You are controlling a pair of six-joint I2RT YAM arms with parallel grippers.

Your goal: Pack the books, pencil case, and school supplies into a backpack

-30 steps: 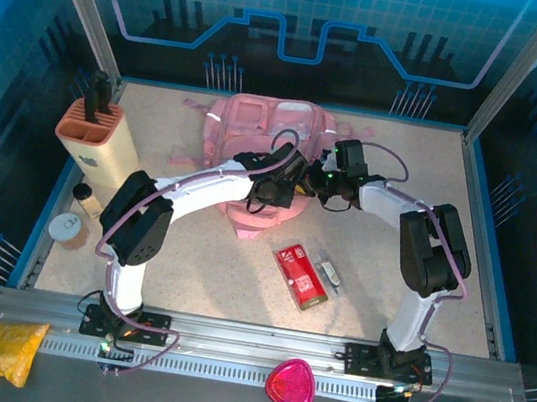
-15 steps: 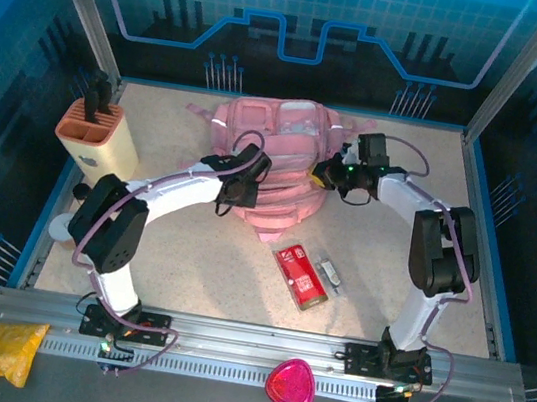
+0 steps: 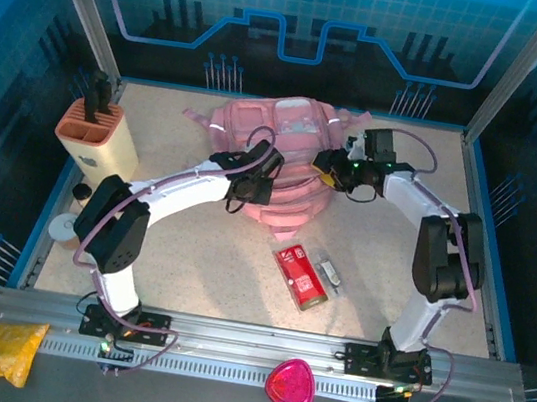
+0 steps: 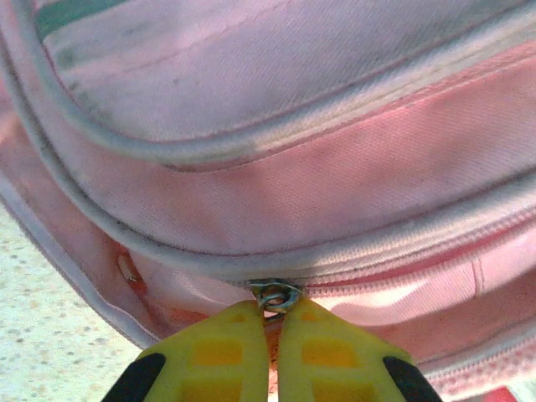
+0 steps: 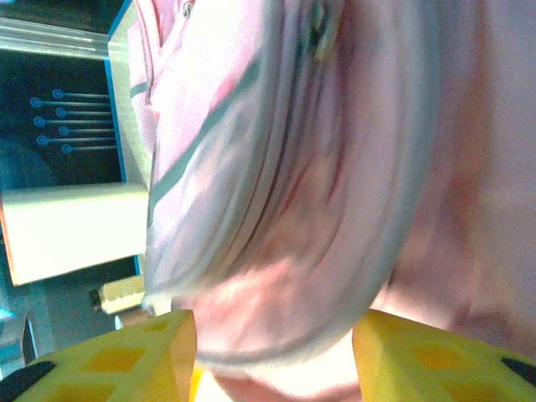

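The pink backpack (image 3: 284,128) lies at the back middle of the table. My left gripper (image 3: 256,181) is at its near side, and in the left wrist view its yellow fingers (image 4: 226,352) are shut on a metal zip pull (image 4: 278,297) on the backpack's seam (image 4: 335,209). My right gripper (image 3: 330,166) is at the backpack's right side, open, with a blurred fold of pink fabric (image 5: 285,276) between its fingers (image 5: 142,352). The red pencil case (image 3: 300,275) and the small grey-white piece (image 3: 331,272) lie on the table in front. The books are out of view.
A beige knife block (image 3: 96,135) stands at the left, with a small jar (image 3: 87,199) and a round lid (image 3: 66,228) near it. A pink-red heart-shaped thing (image 3: 291,384) and a yellow plastic bag (image 3: 4,349) rest on the front rail area.
The left gripper moved left off the backpack's middle to its near edge. The right gripper drew back and to the right. The backpack now lies slightly further right.
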